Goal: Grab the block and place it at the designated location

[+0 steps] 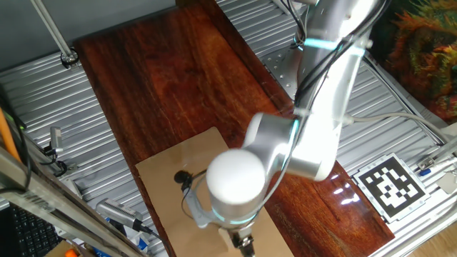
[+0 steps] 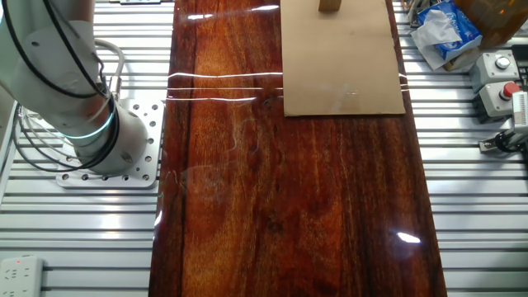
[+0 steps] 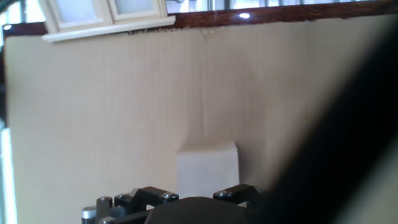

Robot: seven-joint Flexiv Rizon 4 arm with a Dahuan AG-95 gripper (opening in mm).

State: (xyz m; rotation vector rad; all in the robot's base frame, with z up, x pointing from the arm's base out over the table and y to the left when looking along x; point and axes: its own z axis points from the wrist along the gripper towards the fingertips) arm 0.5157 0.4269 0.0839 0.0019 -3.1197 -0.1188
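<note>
The block [image 3: 207, 167], a small pale cube, sits between my gripper's [image 3: 202, 198] two dark fingers at the bottom of the hand view, over the tan sheet [image 3: 124, 112]. The fingers stand at the block's width and appear shut on it. In the other fixed view the block [image 2: 329, 5] shows at the top edge, on or just above the sheet [image 2: 346, 74]. In one fixed view my arm [image 1: 235, 182] covers the hand; only the gripper tip [image 1: 245, 244] shows at the bottom edge. The black dot [image 1: 179, 176] is a camera mounted on my arm, above the sheet [image 1: 171, 153].
The sheet lies on a dark wooden board [image 1: 171, 86] over a ribbed metal table [image 2: 478, 206]. A black-and-white tag [image 1: 389, 185] lies to the right. A white frame [image 3: 106, 18] stands past the sheet's far edge. A dark blur [image 3: 348, 143] covers the hand view's right side.
</note>
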